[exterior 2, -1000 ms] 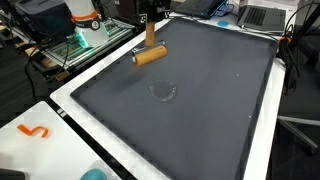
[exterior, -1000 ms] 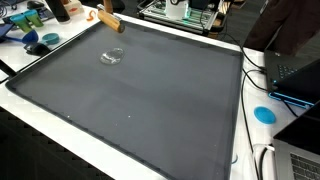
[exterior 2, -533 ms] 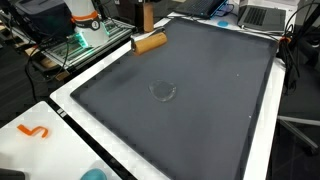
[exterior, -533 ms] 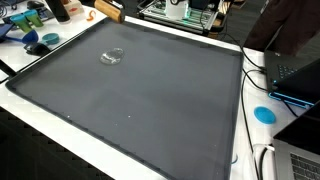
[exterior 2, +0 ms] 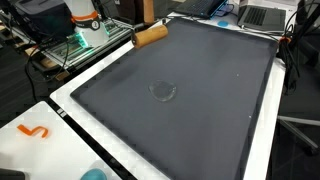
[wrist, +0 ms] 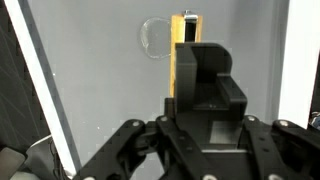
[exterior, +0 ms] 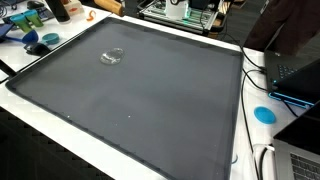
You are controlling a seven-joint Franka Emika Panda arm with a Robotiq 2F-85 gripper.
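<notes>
Gripper (wrist: 190, 58) is clamped on a wood roller (wrist: 186, 28), whose end sticks out past the fingertips. Roller hangs at the mat's (exterior: 150, 100) edge in both exterior views (exterior 2: 150, 36). Clear disc (wrist: 155, 38) lies on the mat just beside the roller's tip, below the hand.
</notes>
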